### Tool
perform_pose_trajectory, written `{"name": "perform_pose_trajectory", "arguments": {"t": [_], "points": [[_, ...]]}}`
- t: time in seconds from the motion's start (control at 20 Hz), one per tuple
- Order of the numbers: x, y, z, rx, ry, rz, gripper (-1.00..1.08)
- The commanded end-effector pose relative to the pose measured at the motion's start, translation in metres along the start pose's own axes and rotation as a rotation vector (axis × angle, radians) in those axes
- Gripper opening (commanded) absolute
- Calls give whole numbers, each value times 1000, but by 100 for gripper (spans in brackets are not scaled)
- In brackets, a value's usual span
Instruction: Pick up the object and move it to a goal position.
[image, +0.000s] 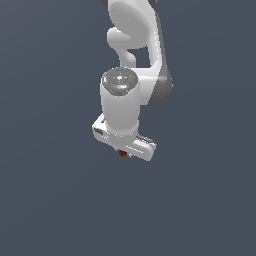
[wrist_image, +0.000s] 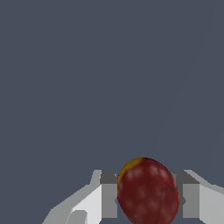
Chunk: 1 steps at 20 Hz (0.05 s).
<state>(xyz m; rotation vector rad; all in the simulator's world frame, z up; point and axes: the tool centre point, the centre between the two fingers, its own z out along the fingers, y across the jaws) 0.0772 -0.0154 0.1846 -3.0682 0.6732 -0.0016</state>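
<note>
The object (wrist_image: 148, 191) is a dark red roundish ball with a small yellow patch, and it fills the gap between the two grey finger pads (wrist_image: 109, 201) in the wrist view. Both pads press against its sides. In the exterior view only a small red spot of the object (image: 122, 153) peeks out beneath the white hand. My gripper (image: 123, 152) hangs pointing downward from the white arm, shut on the ball. The fingers themselves are mostly hidden behind the hand in the exterior view.
A plain dark grey-blue background (image: 50, 200) fills both views. No goal marker or other objects show.
</note>
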Motion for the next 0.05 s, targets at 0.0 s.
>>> {"name": "perform_pose_trajectory", "arguments": {"t": [0.0], "points": [[0, -1, 1, 0, -1, -1, -100]]}}
